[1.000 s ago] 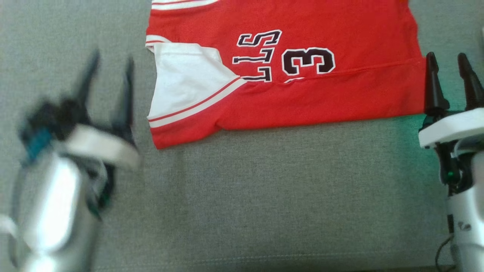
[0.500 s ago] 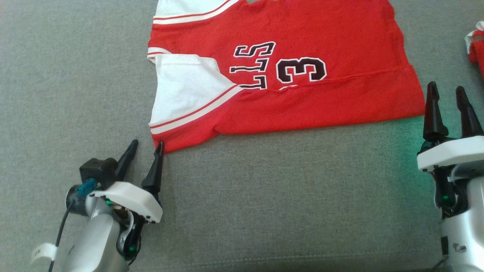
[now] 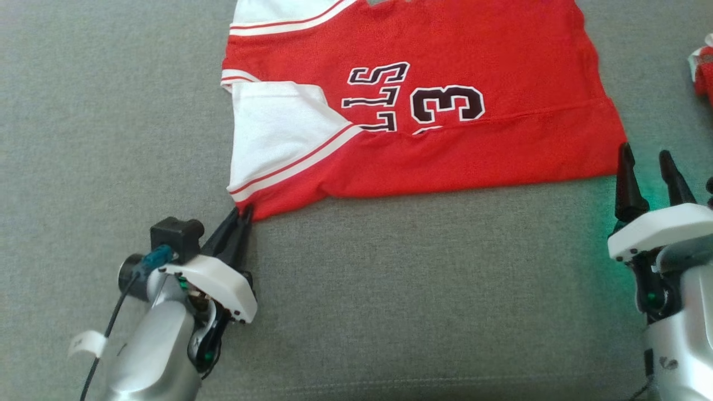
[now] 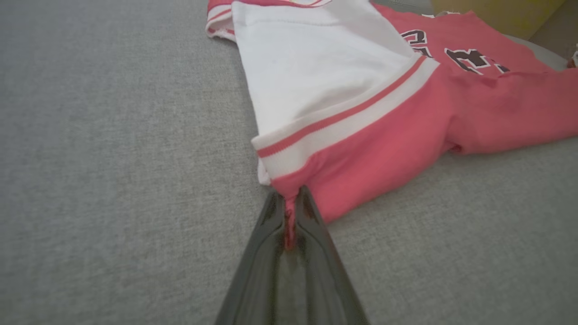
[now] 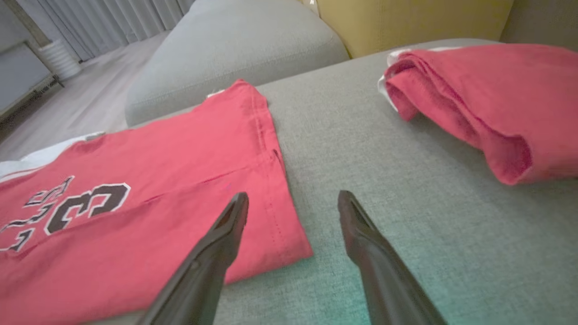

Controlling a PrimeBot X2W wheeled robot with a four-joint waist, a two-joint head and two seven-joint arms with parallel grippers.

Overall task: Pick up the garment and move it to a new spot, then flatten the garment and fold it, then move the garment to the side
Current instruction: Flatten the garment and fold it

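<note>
The garment (image 3: pixel 445 83) is a red jersey with white panels and a black "3", lying flat on a grey cushion. Its near left corner is pinched by my left gripper (image 3: pixel 244 212), which is shut on the red hem; the left wrist view shows the cloth (image 4: pixel 361 135) squeezed between the dark fingers (image 4: pixel 311 225). At the jersey's near right corner my right gripper (image 3: pixel 649 159) stands open just off the cloth. In the right wrist view that gripper (image 5: pixel 293 198) straddles the hem corner of the garment (image 5: pixel 180 180), its left finger above the cloth.
The grey cushion (image 3: pixel 418 289) stretches wide toward me. A second red folded garment (image 5: pixel 496 104) lies to the right, its edge at the head view's right border (image 3: pixel 703 69). Behind are a grey cushion (image 5: pixel 235 49) and a yellow one (image 5: pixel 406 18).
My left arm swung in to the jersey's near left corner and shut on the hem. The right gripper stayed open and edged a little nearer to the right corner. The head camera shifted slightly.
</note>
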